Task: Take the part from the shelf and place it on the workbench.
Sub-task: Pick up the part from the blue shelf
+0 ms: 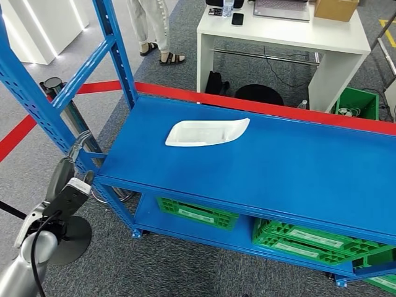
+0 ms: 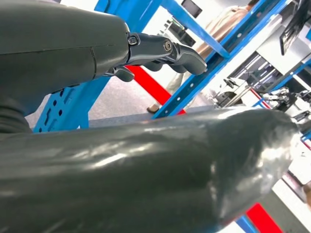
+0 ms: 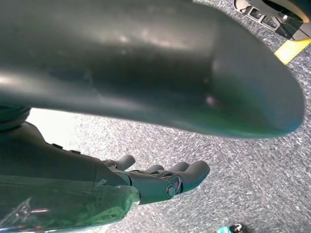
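The white part (image 1: 205, 132) lies flat on the top board of the blue shelf (image 1: 289, 170), near the frame's middle in the head view, with bare blue board all around it. Nothing touches it.

The left hand (image 1: 70, 185) sits at lower left of the head view, just beside the shelf's front left corner and well apart from the part. Its fingers (image 2: 172, 51) stretch out away from the thick thumb in the left wrist view, wide and holding nothing, with blue shelf posts behind them.

The right hand (image 3: 161, 182) shows in the right wrist view over grey carpet. Its fingers (image 3: 192, 172) lie extended, apart from the thumb, with nothing between them.

Green crates (image 1: 198, 213) sit on the shelf's lower board. A red rail (image 1: 280, 110) runs along the shelf's far edge. At the top of the head view stands a white table (image 1: 289, 34) carrying a laptop (image 1: 282, 8) and a box (image 1: 336, 8). A person's legs (image 1: 151, 28) stand at upper left.
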`<action>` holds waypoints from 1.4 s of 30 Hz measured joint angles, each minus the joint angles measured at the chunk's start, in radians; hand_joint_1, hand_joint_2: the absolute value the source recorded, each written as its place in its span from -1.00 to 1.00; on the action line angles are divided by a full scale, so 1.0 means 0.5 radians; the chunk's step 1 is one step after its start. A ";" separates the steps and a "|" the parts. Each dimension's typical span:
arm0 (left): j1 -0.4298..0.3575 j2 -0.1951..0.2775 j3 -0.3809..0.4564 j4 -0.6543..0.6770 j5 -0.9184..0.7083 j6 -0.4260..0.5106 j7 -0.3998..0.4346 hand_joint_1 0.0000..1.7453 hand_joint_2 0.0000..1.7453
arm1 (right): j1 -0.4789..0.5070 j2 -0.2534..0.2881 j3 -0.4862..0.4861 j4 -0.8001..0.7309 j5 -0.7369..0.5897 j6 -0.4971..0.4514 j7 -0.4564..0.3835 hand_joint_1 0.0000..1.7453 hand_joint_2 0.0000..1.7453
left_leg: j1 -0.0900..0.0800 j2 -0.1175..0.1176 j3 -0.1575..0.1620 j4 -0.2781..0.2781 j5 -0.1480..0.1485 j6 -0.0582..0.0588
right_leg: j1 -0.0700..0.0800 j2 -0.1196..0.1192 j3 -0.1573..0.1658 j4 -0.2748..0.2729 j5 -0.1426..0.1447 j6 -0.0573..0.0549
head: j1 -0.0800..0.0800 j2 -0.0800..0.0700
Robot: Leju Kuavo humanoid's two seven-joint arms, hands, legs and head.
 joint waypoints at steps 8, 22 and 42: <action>-0.044 0.015 -0.001 0.056 0.008 -0.014 0.000 -1.00 -1.00 | -0.008 0.000 0.000 0.000 0.017 0.018 0.002 -1.00 -1.00 | 0.000 0.000 0.000 0.000 0.000 -0.001 | 0.000 0.000 0.000 0.000 0.000 -0.001 | 0.000 0.000; -0.227 -0.093 -0.032 0.215 0.103 -0.022 -0.136 -1.00 -1.00 | -0.043 0.000 0.021 -0.001 0.090 0.078 0.011 -1.00 -1.00 | 0.000 0.000 0.001 0.000 0.002 -0.002 | 0.000 -0.001 -0.001 0.000 0.001 0.000 | 0.000 0.000; -0.651 -0.244 -0.172 0.699 0.196 -0.052 -0.249 -1.00 -1.00 | -0.098 0.001 0.108 -0.004 0.135 0.121 0.009 -1.00 -1.00 | 0.000 0.000 0.001 0.000 0.005 -0.004 | 0.000 0.002 0.004 0.001 0.005 0.002 | 0.000 0.000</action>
